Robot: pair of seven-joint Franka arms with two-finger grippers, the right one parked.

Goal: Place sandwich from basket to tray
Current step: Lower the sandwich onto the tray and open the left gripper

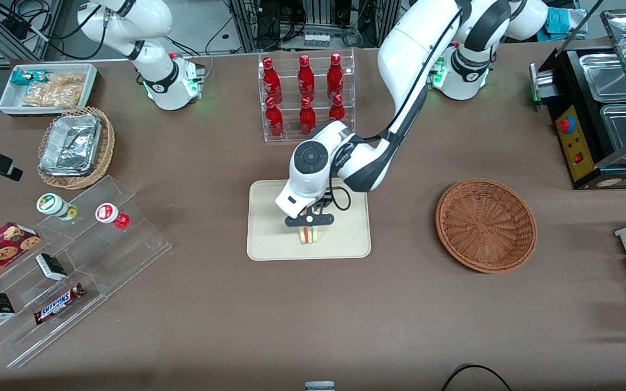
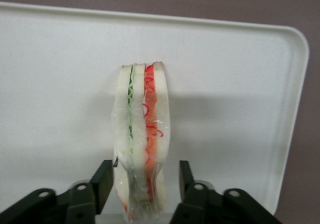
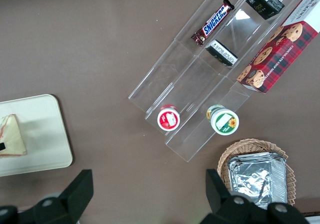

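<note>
The sandwich [image 1: 308, 235] stands on edge on the tray [image 1: 269, 239], near its middle, with bare tray surface all around it. The gripper [image 1: 309, 223] hangs right over it, fingers [image 2: 102, 179] spread, a slim gap showing on each side of the bread: released. The basket [image 1: 486, 225] sits well apart from the tray, toward the working arm's end. A bar in the clear rack reads SNICKERS [image 1: 58, 303].

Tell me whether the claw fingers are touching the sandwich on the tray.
Apart. The left wrist view shows the claw open astride the sandwich, a strip of tray visible between each finger and the bread.
</note>
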